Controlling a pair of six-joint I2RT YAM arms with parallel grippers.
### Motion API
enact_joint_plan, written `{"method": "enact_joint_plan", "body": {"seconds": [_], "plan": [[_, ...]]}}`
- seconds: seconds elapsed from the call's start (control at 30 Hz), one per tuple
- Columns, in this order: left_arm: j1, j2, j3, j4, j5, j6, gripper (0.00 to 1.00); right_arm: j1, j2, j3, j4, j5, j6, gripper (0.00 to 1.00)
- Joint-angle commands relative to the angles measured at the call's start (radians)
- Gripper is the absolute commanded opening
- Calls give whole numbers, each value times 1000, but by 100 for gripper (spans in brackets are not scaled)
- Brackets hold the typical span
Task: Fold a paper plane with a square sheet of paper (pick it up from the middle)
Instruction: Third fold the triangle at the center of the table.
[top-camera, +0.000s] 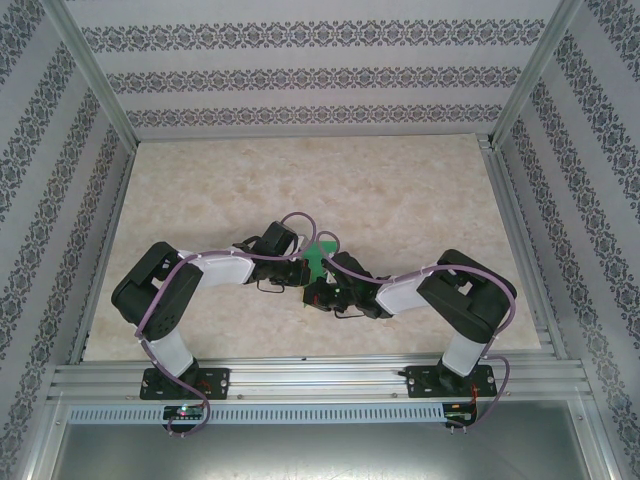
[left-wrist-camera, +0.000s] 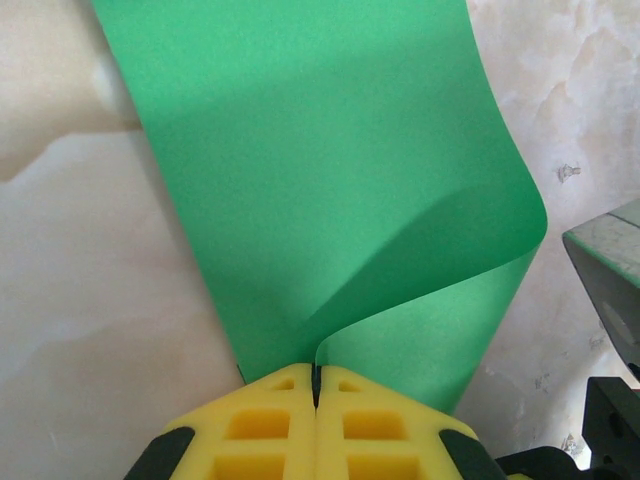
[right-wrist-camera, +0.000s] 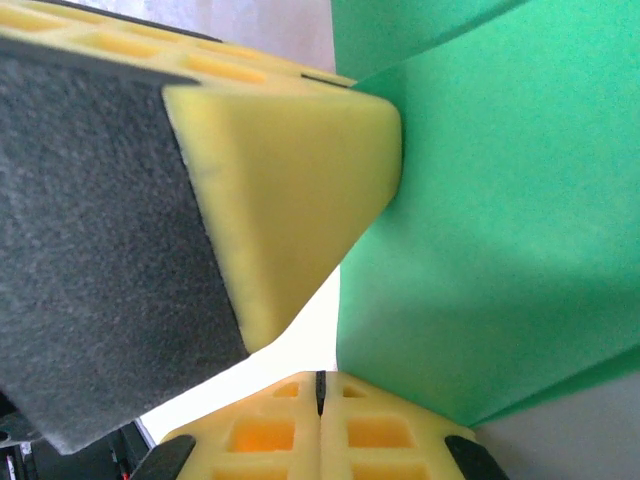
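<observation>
green paper (left-wrist-camera: 330, 200), curled, lifted over the middle of the tabletop (top-camera: 200, 190). left gripper (left-wrist-camera: 316, 385) pinched shut on it; right gripper (right-wrist-camera: 320, 392) closed beside it, hold unclear. step: probably first fold. next: match edges, crease.

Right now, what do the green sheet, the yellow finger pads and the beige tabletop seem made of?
Bright-green thin sheet: paper, matte; it curls softly. Yellow blocky pads: likely foam or soft rubber, matte, moulded pockets. Beige veined tabletop: marble-look, possibly laminate; smooth.
</observation>
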Motion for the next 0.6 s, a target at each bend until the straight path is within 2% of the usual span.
{"method": "enact_joint_plan", "body": {"seconds": [0.0,0.33,0.57], "plan": [[11,26,-22,-42,-16,13,2,6,5,7,9,11,-5,5],[11,32,-19,-42,-15,15,2,22,-36,5,6,-2,-3,6],[12,33,-17,-44,-14,15,2,31,27,2,-1,22,11,5]]}}
